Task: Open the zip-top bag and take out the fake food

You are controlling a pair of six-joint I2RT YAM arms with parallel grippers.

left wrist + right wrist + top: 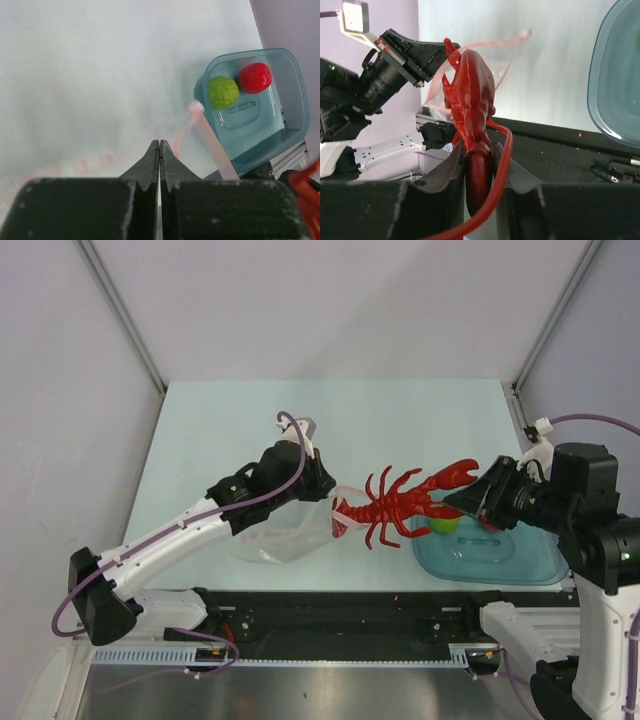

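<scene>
Pinching right hand (479, 152), lobster (395, 502) claw half-hidden

table (330, 420) open along far side, lobster (400, 502) barring the middle, tray (500, 562) blocking near right

This is looking like a robotics lab test cell, since plain pale wall panels (330, 300) and metal corner struts (120, 315) are enclosing a pale green tabletop (220, 420), and a white robot arm (170, 535) trailing a purple cable (57, 618) is sitting bolted by a black base rail (340, 615).
</scene>
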